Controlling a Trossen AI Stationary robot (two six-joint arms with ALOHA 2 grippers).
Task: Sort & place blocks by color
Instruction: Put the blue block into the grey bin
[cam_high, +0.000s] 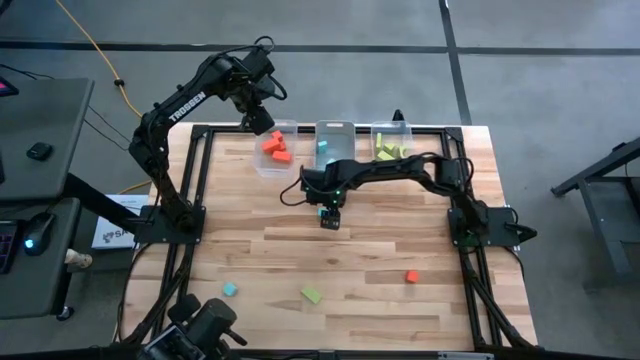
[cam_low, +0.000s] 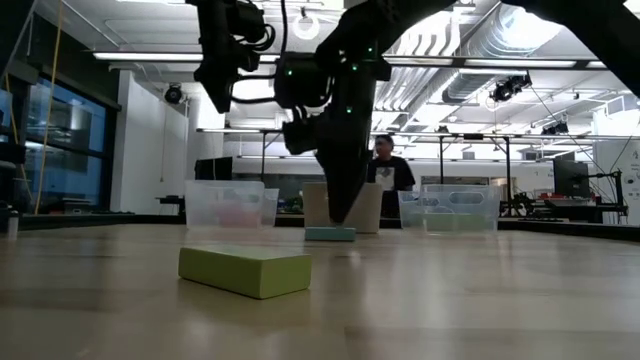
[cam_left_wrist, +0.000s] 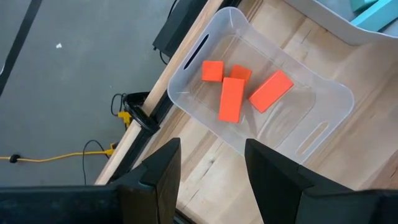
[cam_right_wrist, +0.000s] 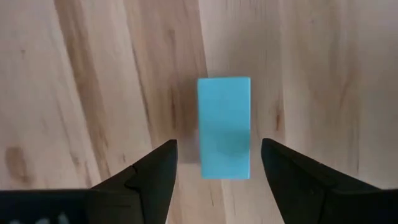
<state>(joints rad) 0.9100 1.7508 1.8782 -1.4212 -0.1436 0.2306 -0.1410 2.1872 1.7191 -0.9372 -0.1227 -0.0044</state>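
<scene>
Dark right gripper (cam_right_wrist: 214, 165) spread over a light blue rectangular block (cam_right_wrist: 224, 127) lying on the wooden table (cam_high: 380, 250), fingers either side, apart from it. At twelve o'clock, three clear plastic bins (cam_high: 333, 135). Left gripper (cam_left_wrist: 208, 168) spread above the eleven o'clock bin holding red-orange blocks (cam_left_wrist: 239, 93). Loose blocks near six o'clock.

Your high view looks straight down on the whole table (cam_high: 380, 270). Your low view sits at tabletop level at the 6 o'clock edge, facing 12 o'clock toward the bins. The left wrist view looks down closely into the red bin (cam_left_wrist: 311, 124); the right wrist view hangs very close over a blue block (cam_right_wrist: 224, 127), also seen in the low view (cam_low: 330, 234).
</scene>
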